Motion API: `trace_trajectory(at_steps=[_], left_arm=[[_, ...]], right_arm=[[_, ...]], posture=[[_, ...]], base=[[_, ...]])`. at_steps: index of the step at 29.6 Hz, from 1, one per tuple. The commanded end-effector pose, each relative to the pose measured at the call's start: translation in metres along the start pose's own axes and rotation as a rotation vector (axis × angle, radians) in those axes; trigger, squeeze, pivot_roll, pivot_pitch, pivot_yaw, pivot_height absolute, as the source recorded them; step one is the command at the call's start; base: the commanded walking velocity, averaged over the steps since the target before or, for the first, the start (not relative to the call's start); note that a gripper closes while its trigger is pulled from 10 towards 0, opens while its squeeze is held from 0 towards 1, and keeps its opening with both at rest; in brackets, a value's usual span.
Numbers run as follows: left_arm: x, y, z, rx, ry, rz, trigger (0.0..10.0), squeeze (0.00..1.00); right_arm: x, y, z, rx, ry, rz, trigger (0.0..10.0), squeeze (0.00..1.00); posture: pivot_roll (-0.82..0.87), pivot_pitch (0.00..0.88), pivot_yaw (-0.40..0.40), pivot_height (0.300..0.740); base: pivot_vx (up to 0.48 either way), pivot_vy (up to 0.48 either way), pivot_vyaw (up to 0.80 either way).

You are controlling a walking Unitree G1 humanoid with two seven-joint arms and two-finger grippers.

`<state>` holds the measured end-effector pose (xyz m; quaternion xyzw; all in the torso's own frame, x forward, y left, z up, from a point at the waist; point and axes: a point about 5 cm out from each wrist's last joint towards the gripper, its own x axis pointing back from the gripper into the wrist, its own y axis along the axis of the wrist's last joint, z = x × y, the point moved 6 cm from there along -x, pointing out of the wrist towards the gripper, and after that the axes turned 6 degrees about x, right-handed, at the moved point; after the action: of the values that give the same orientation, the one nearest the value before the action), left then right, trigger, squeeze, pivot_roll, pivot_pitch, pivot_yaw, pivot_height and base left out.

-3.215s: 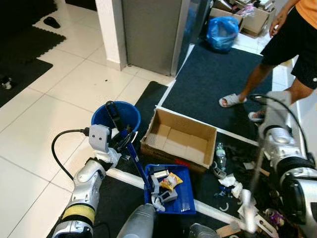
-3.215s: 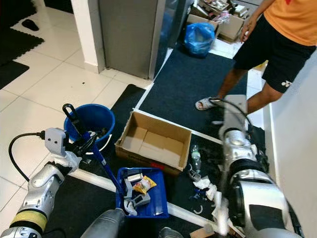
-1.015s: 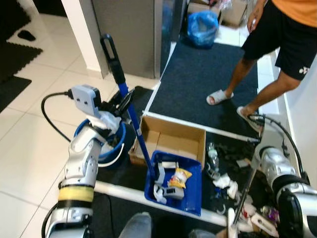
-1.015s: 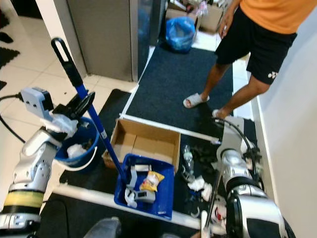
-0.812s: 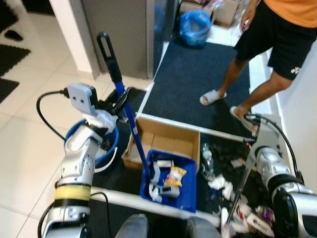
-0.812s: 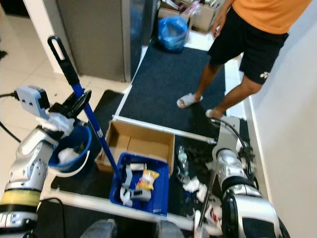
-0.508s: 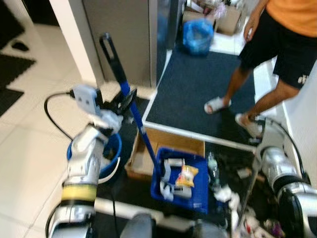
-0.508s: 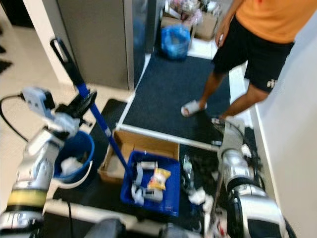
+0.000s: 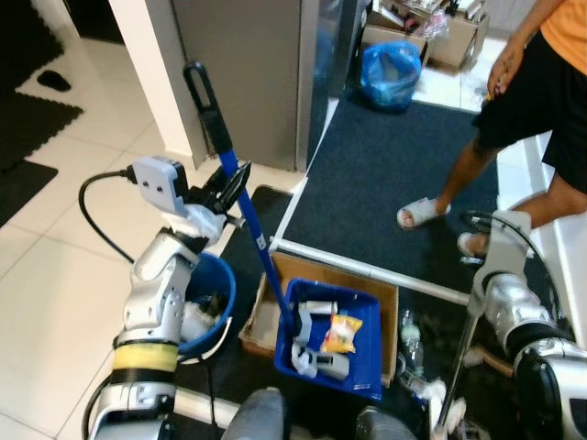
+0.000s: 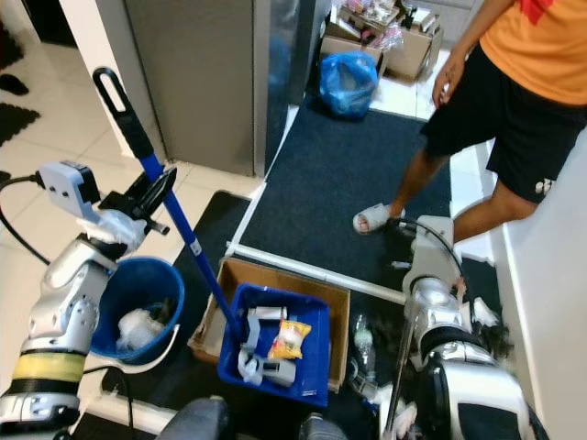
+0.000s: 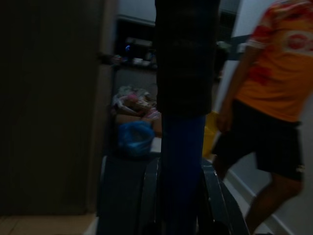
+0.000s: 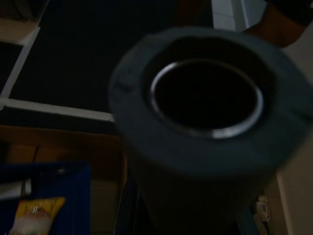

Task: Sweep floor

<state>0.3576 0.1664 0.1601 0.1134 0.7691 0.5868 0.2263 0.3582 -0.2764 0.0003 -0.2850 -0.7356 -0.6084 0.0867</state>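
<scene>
Left eye view: left gripper (image 9: 231,180), clamped on the blue dustpan handle (image 9: 240,197); the loaded dustpan (image 9: 335,348) now hangs over the cardboard box (image 9: 390,307), having been carried off the mat beside it. The blue bucket (image 9: 216,291) shows partly behind the arm.

Right eye view: right gripper (image 10: 424,246) holds the broom pole (image 10: 400,367), upright beside the litter; a person (image 10: 486,110) stands on the dark mat (image 10: 339,183), at the right.

Left wrist view: handle between the fingers.

Right wrist view: pole end close-up. Judgement: tipping into the bucket comes next.
</scene>
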Motion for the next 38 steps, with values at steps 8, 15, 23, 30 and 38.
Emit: trace_trajectory(at_steps=[8, 15, 23, 30, 38], left_arm=[[-0.011, 0.009, 0.01, -0.124, 0.053, -0.006, 10.0, 0.0], [-0.022, 0.02, 0.03, -0.222, 0.131, -0.011, 10.0, 0.0], [-0.034, 0.026, 0.034, -0.281, 0.15, -0.021, 10.0, 0.0], [-0.051, 0.035, 0.04, -0.336, 0.177, -0.038, 10.0, 0.0], [-0.074, 0.052, 0.031, -0.447, 0.132, -0.06, 10.0, 0.0]], right_arm=[[0.0, 0.002, -0.004, 0.005, -0.012, -0.007, 10.0, 0.0], [0.001, -0.003, -0.003, 0.001, -0.008, -0.001, 10.0, 0.0], [0.002, -0.007, -0.001, 0.002, -0.004, -0.002, 10.0, 0.0], [0.006, -0.019, -0.004, 0.008, -0.003, -0.005, 10.0, 0.0], [0.012, -0.031, -0.011, 0.004, -0.01, -0.03, 10.0, 0.0]], posture=[[0.27, 0.012, -0.056, 0.74], [0.27, 0.024, -0.053, 0.74], [0.25, 0.059, -0.043, 0.74], [0.22, 0.126, -0.03, 0.74], [0.17, 0.203, -0.006, 0.74]], base=[[0.0, 0.0, 0.0], [0.0, 0.0, 0.0], [0.0, 0.0, 0.0], [0.0, 0.0, 0.0], [0.0, 0.0, 0.0]])
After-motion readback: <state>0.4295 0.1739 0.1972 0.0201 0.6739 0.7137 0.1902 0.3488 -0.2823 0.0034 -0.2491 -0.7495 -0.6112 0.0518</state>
